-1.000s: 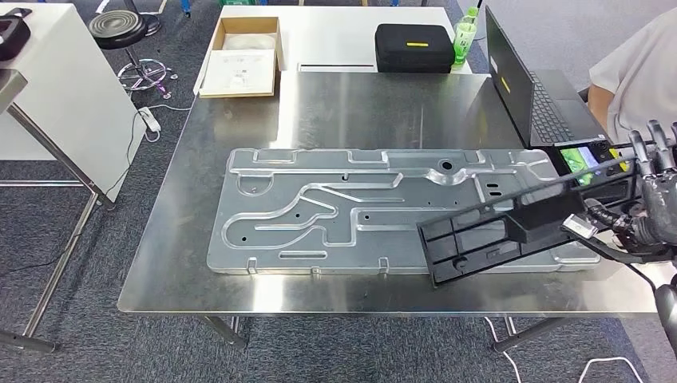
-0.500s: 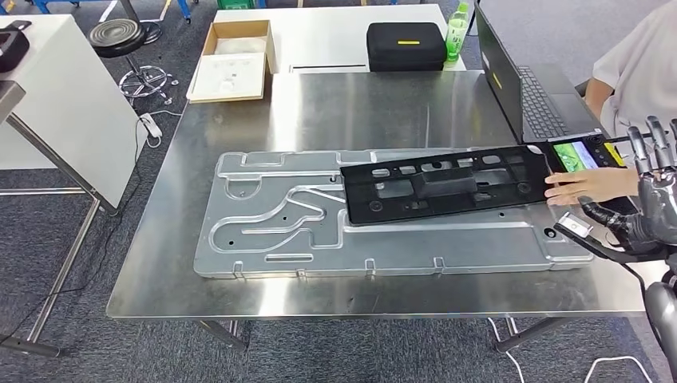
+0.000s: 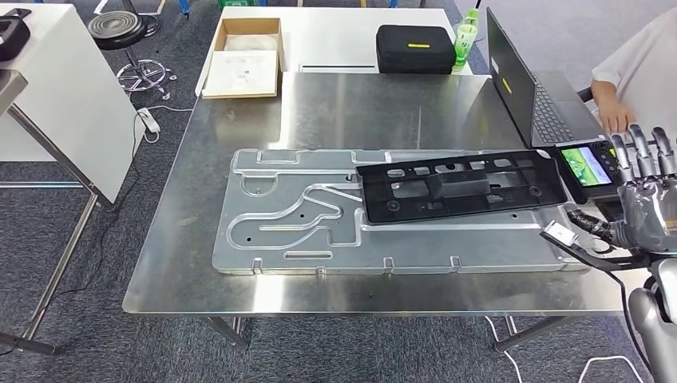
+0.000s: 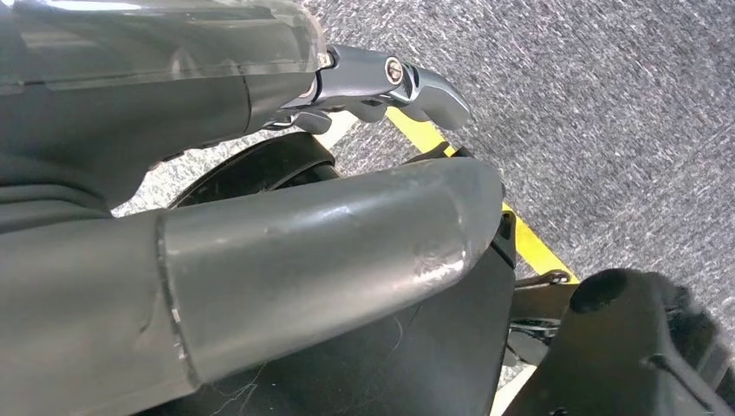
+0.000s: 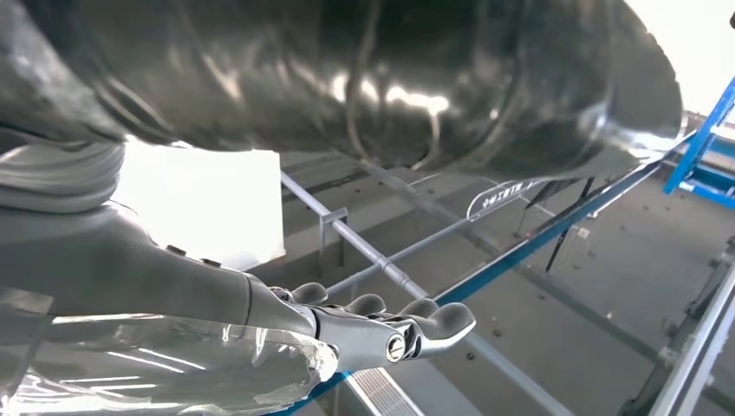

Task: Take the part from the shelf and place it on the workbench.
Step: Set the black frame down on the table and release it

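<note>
Part [image 3: 459,186] flat on workbench [image 3: 343,112]; right hand [image 3: 648,199] empty, fingers [image 3: 639,152] apart, wrist cut off.

Glaring white off the steel workbench [image 3: 383,104] under even overhead light; blurring close up in both wrist views, blowing out one bright patch.

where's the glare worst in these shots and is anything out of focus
Right wrist view: a blown-out white patch sits behind the right hand, and bright highlights streak the dark cover close to the lens. Head view: sharp, with soft reflections on the steel workbench; the black part reads clearly. Left wrist view: the left hand and carpet are fairly crisp, no strong glare.
</note>
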